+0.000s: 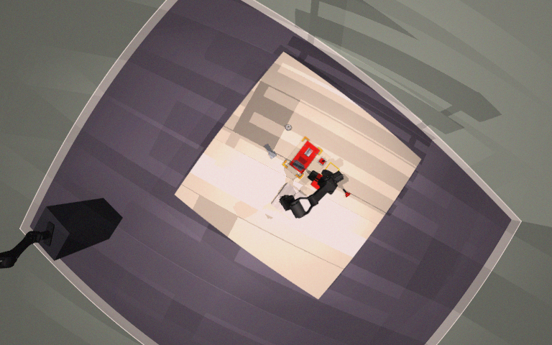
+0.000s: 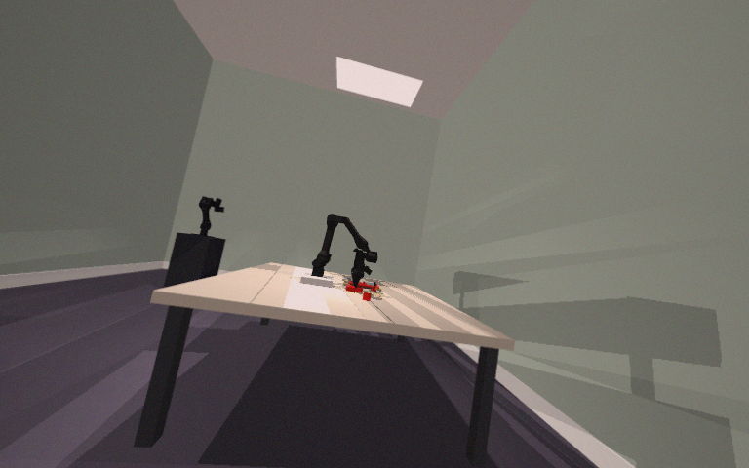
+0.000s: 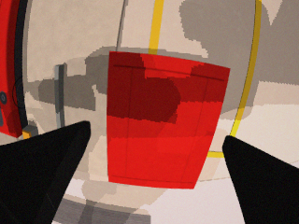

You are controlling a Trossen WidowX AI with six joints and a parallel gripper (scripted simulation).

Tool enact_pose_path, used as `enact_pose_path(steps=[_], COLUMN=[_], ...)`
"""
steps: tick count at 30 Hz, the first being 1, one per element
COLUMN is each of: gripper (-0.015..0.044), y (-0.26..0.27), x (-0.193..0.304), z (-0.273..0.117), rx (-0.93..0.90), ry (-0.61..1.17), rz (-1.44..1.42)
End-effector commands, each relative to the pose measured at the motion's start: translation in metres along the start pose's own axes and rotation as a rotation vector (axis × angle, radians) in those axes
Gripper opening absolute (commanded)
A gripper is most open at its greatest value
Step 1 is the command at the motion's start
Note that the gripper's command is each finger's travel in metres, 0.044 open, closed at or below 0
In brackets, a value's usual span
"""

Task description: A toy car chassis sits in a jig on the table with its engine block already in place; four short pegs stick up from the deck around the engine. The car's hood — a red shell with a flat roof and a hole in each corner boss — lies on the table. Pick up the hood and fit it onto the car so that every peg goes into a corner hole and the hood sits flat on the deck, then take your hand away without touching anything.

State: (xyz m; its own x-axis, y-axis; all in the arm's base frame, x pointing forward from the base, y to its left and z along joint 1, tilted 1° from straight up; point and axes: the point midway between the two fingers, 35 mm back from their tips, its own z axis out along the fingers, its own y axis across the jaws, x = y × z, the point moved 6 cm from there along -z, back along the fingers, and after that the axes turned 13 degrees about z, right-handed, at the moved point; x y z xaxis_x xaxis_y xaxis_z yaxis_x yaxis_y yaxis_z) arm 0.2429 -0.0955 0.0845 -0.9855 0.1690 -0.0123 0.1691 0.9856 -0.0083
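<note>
The red hood (image 3: 159, 154) (image 1: 315, 184) lies roof up on the table, below my gripper. Its corner holes do not show. My gripper (image 3: 160, 136) is open and empty. Its two black fingertips stand left and right of the hood in the wrist view, with a gap on each side. How high they are above the table is hard to tell. The red chassis (image 1: 311, 145) (image 3: 7, 70) sits in the jig, up and left of my gripper in the top view. The jig's yellow corners (image 1: 305, 139) (image 3: 27, 134) show around it. The pegs are too small to make out.
A yellow outline (image 1: 332, 164) (image 3: 252, 56) runs partly behind the hood. A small red block (image 1: 322, 161), a red piece (image 1: 347, 194), a wheel-like ring (image 1: 287, 126) and a grey bar (image 3: 59, 95) are nearby. Another arm stands on a black pedestal (image 1: 81, 227) (image 2: 197, 253).
</note>
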Motion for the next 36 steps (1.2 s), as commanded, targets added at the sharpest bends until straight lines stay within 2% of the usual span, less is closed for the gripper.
enact_pose_path(steps=[1,29,32,36], gripper=[0.044,0.044,0.0361,0.0335], y=[-0.001,-0.001,0.0,0.0], x=[0.0,0.0,0.0,0.0], z=[0.003,0.017,0.014,0.014], rx=[0.006,0.006,0.0,0.0], ry=[0.002,0.002,0.0,0.0], rz=[0.002,0.002,0.0,0.0])
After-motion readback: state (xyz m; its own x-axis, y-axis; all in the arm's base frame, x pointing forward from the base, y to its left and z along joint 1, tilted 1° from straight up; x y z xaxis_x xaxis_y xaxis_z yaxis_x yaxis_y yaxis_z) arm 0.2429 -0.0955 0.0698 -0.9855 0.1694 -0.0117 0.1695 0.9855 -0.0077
